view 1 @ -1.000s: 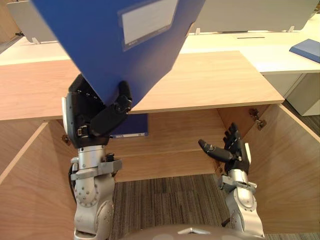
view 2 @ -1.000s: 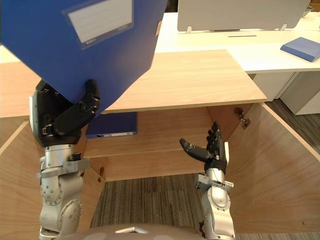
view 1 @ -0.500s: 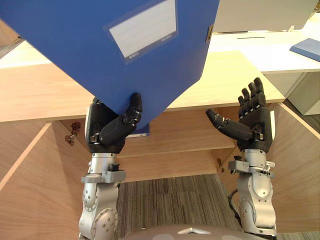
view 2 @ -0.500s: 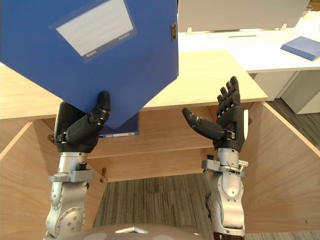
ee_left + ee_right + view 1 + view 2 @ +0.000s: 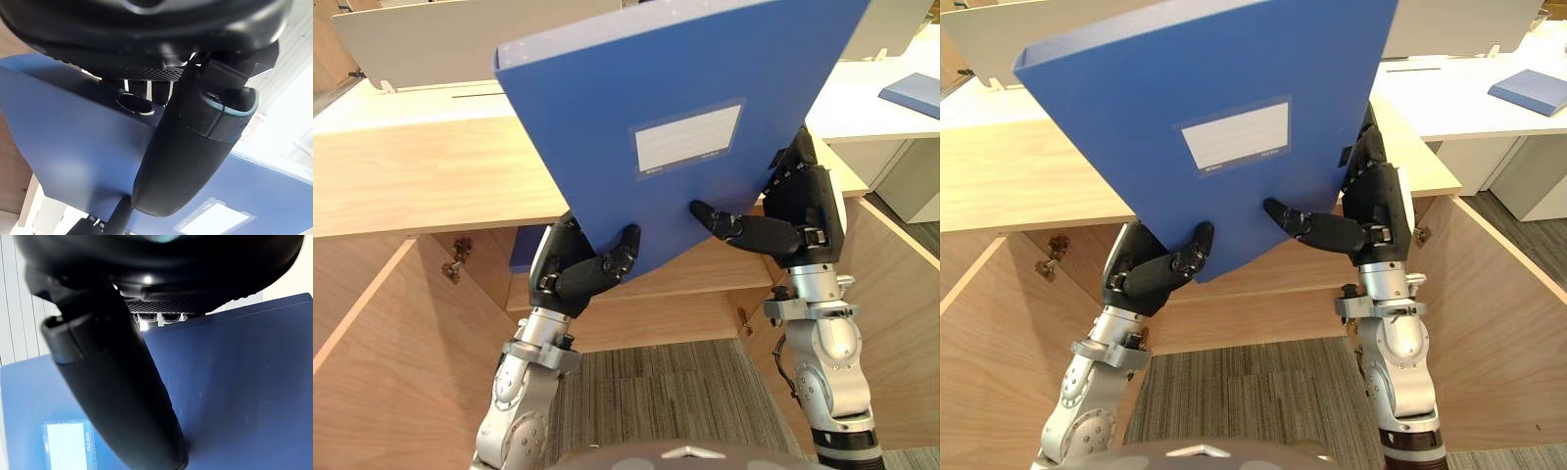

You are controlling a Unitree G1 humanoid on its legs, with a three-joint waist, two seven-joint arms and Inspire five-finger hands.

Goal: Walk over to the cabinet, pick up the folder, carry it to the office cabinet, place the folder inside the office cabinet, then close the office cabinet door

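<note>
Left eye view: blue folder, tilted, raised above the open office cabinet. We pinch its lower edge in our left hand, thumb in front, fingers behind. Our right hand is open around its right edge. Left door and right door stand wide.

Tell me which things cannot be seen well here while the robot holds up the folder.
Fingers of the left hand: behind the folder in the eye views; its thumb pinches the front.
Fingers of the right hand: mostly behind the folder too.
Second blue folder on the cabinet shelf: largely covered by the left hand.
Blue item on the white desk: cut by the picture edge.
Label text: too small.
</note>
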